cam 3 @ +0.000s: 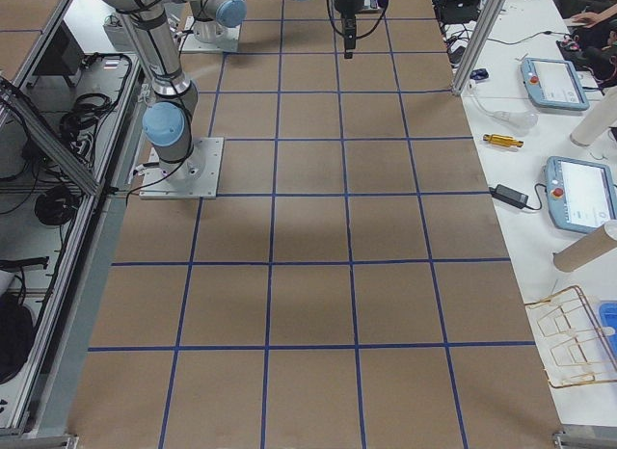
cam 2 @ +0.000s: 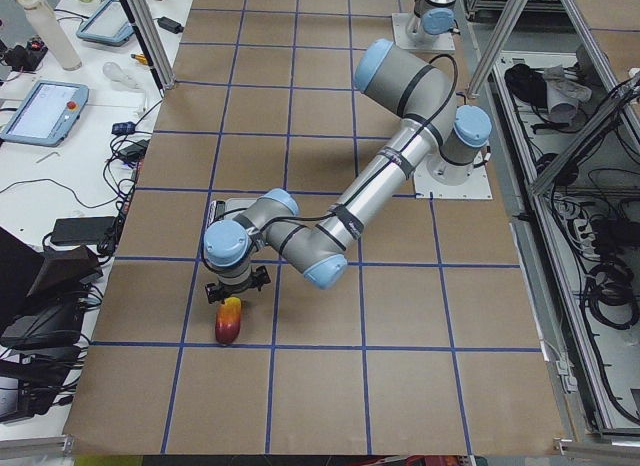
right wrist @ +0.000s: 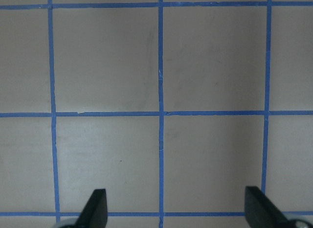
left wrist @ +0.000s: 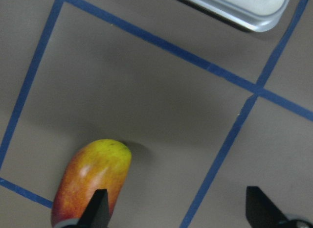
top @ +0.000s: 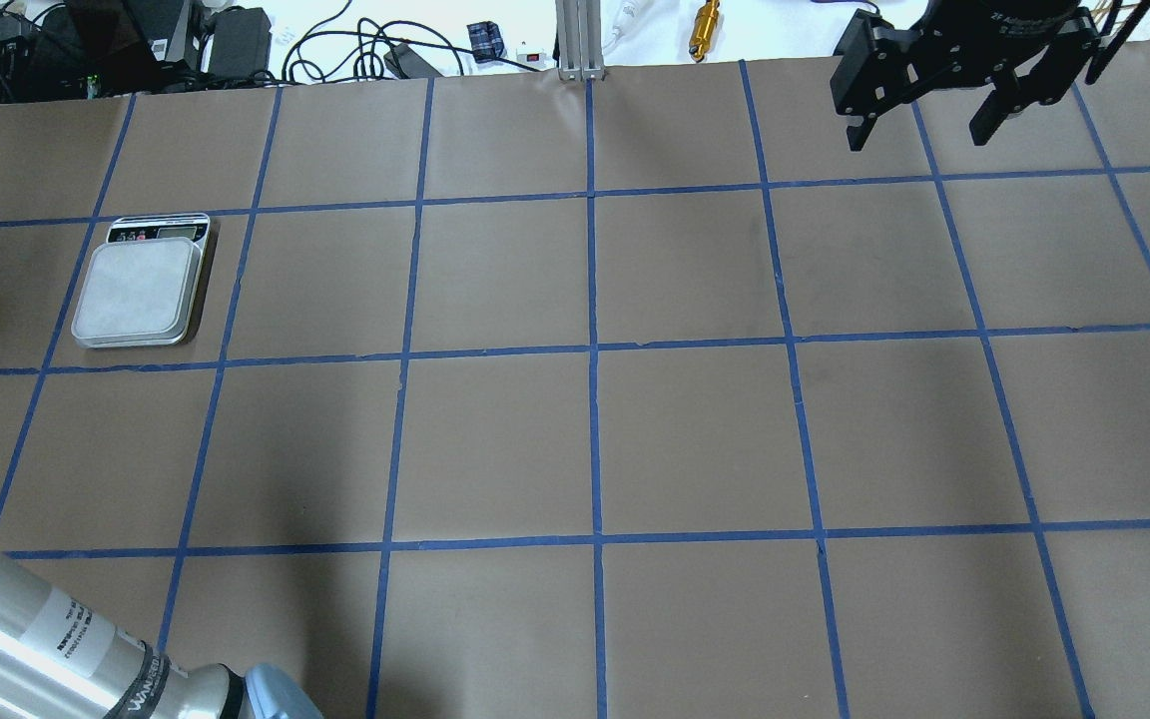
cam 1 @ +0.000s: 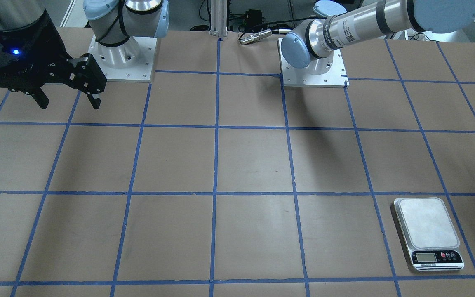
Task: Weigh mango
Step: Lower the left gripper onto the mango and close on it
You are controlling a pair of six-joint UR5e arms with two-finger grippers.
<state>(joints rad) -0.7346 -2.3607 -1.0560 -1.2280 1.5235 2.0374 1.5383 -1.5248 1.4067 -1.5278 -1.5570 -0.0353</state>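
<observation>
Now | brown table [top: 695,439], blue tape grid | left end effector [left wrist: 176,208], right end effector [top: 916,140] spread, empty

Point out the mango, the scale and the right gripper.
mango [left wrist: 90,175]: left wrist view, middle of its skin.
scale [top: 139,293]: overhead view, middle of its plate.
right gripper [top: 917,138]: overhead view, midway between its fingertips.

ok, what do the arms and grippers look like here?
Left arm and right arm: silver tubes, pale blue joint caps; the left carries a white printed label. Left gripper and right gripper: matte black, black fingers; blue LED on the right one.
</observation>
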